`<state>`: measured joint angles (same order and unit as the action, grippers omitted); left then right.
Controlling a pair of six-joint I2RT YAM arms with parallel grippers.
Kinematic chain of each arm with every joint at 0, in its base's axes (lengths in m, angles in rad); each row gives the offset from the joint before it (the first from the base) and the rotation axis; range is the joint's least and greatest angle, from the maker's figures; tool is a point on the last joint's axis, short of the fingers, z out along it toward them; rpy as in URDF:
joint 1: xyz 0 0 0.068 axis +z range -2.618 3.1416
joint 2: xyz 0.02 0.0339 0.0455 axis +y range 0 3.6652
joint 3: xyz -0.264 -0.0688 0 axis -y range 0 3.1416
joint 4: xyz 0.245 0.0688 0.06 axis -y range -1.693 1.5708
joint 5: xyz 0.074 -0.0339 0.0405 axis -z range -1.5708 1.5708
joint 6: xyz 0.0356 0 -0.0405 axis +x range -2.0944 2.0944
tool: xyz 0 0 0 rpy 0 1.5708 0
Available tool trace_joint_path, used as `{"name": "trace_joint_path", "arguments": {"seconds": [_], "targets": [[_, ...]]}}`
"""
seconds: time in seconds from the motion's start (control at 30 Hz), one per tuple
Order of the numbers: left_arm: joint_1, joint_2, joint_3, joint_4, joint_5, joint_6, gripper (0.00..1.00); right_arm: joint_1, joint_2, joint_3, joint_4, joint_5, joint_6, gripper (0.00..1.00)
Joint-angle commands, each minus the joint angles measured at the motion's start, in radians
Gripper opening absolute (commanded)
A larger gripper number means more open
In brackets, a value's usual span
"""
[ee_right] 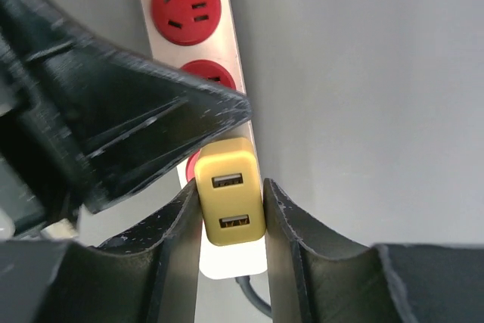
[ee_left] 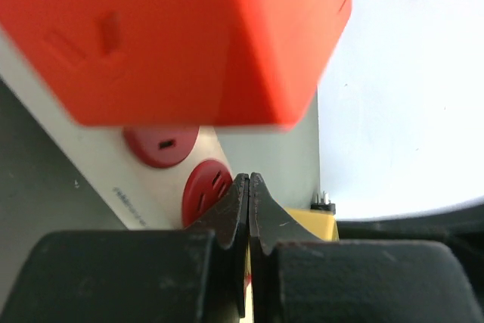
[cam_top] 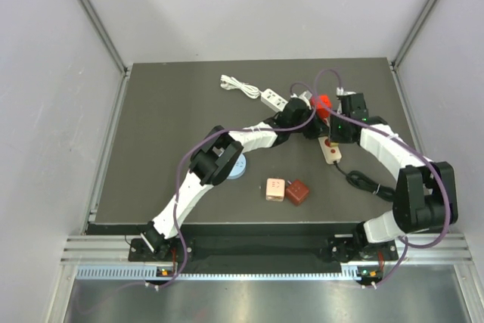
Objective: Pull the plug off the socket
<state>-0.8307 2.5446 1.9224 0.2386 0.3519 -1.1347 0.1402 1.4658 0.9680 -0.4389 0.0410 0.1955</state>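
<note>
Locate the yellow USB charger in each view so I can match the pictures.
Top external: not visible; the right gripper covers that part of the power strip.
Left wrist: yellow charger at lower centre, just right of the shut left gripper.
Right wrist: lower centre, clamped in the right gripper.
Shared landmark: the power strip's red sockets.

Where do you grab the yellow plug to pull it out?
Grab the yellow plug by its two flat long sides, coming straight at its port face. It sticks up from the strip, leaving those sides free; the right gripper pinches them so.
</note>
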Motion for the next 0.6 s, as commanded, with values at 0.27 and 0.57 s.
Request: {"name": "trace_joint_path", "arguments": {"seconds": [0.27, 0.57], "targets": [[-0.010, 0.129, -0.053, -0.354, -0.051, 0.092, 0.00, 0.174, -0.156, -0.031, 0.325, 0.396, -0.095, 0.00], [-0.025, 0.134, -0.098, -0.320, -0.042, 0.082, 0.00, 0.026, -0.065, 0.178, 0.157, 0.185, 0.093, 0.00]]}}
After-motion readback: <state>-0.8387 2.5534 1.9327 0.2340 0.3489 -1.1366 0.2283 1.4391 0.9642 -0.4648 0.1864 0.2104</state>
